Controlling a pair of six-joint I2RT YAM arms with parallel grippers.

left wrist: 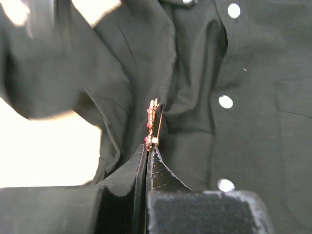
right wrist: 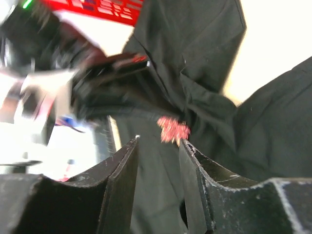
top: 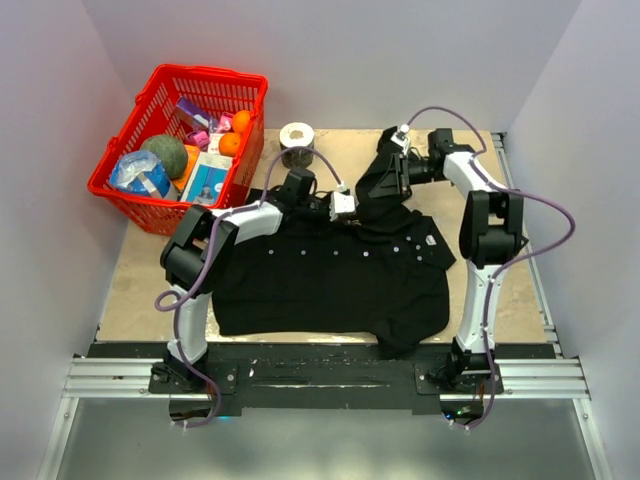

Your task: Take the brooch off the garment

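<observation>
Clearly the brooch (left wrist: 152, 122) sits on a raised fold of the garment (left wrist: 253, 122) beside the button row, its lower end pinched in the closed left gripper (left wrist: 147, 148). Pulling could drag cloth along or slip that thin pinch, since the right gripper (right wrist: 161, 142), jaws parted just short of it, holds nothing down. Seen edge-on, the brooch's long axis runs straight out from the left gripper's tips, pointing away.

2 black-and-white arms (top: 250, 222), lilac cables (top: 440, 109), seemingly scuffed fingers (right wrist: 122, 185)
</observation>
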